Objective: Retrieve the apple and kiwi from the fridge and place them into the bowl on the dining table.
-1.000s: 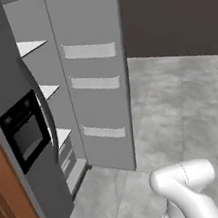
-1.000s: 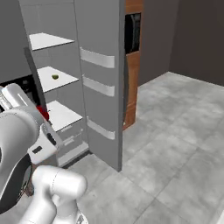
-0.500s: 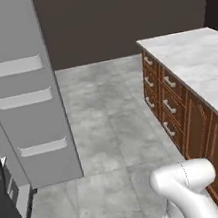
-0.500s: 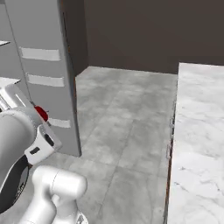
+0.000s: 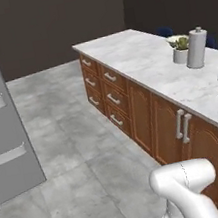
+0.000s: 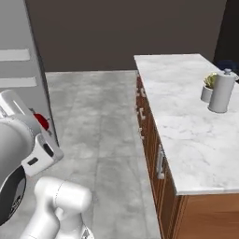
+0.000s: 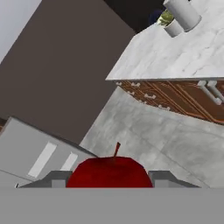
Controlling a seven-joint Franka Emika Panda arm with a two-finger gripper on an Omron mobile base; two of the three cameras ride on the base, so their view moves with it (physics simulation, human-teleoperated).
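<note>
One glossy red apple [image 7: 111, 172], stem up, sits pinched between the fingers of my hand [image 7: 109, 178], carried above the grey tiled floor. My hand is beside the grey fridge [image 6: 18, 70] door; the dining table [image 6: 186, 116], a veined marble tabletop on wooden cabinets, lies ahead to the right. I cannot make out the bowl.

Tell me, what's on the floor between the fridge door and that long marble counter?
Nothing: in the left base view only bare grey tile floor separates the fridge door from the marble counter.
</note>
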